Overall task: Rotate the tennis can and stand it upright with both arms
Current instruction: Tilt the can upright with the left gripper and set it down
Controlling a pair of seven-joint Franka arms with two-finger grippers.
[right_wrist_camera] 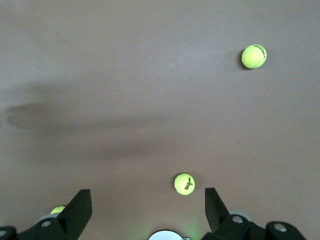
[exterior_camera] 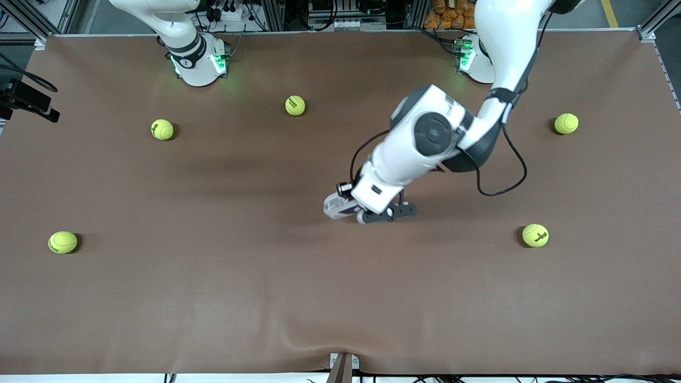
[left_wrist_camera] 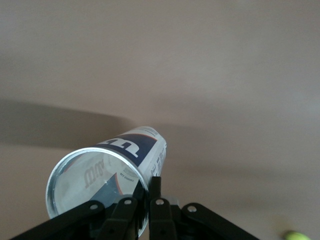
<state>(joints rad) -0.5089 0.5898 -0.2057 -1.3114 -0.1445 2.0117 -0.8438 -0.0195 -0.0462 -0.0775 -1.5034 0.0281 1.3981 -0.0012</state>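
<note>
Clear-plastic cylindrical tennis can (left_wrist_camera: 107, 172) with navy-white label, pinched by its silvery rim in the closed left gripper (left_wrist_camera: 148, 200) over mid-table, may slip out; the raised right gripper (right_wrist_camera: 147, 210) waits open.

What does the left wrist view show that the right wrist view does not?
Only the left wrist view: the tennis can, its silvery open end facing the camera, with the left gripper shut on its rim. Only the right wrist view: the right gripper open and holding nothing, above its own lit base, plus three tennis balls. Both: the brown table and at least one tennis ball.
</note>
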